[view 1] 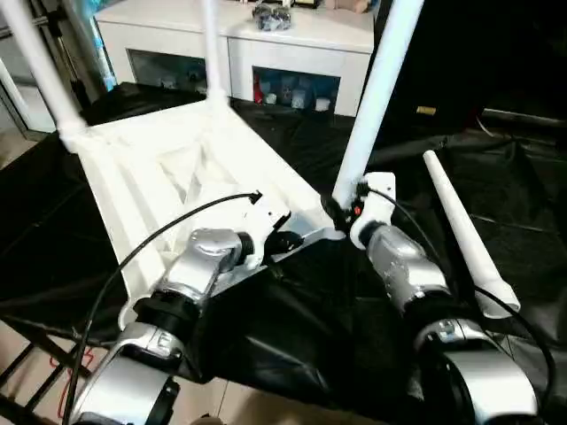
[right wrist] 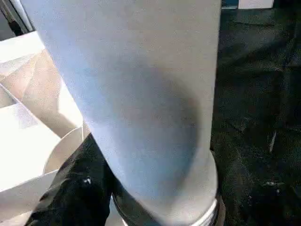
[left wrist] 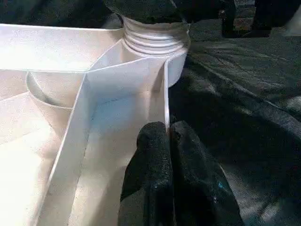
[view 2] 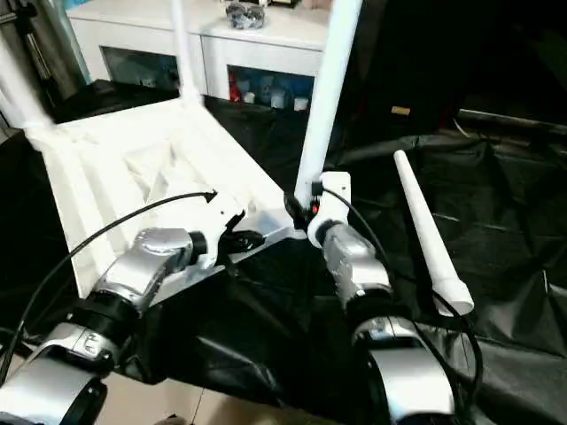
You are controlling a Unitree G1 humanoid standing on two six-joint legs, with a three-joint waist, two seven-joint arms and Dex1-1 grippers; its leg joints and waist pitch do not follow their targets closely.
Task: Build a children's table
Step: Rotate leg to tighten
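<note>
Here we see the white plastic children's table top (view 1: 177, 168) lying upside down on the black-sheeted table (view 1: 496, 150), ribbed underside up, its long axis running from the near edge away toward the white cabinet with glass doors (view 1: 292, 53). Three white tapered tube legs stand in its corner sockets, pointing up, and all three run out of the top of the head views, so we cannot see their upper ends. The fourth corner, nearest our left arm, shows at least partly, just left of the silver forearm.

The left pincer (left wrist: 167, 136) is closed on the thin raised rim of the top, one black finger on each side of it, close to the socket holding the near right leg (view 1: 376, 97). The right pincer (view 1: 341, 208) grips that leg just above its ridged end; its own wrist view is mostly taken up by the tube, with one finger (right wrist: 75, 188) dark beside it and the other hard to make out.

A fourth loose white tapered leg (view 1: 465, 235) lies flat on the black sheet to the right, well apart from the top, narrow end pointing away, wide flared end nearest us.
</note>
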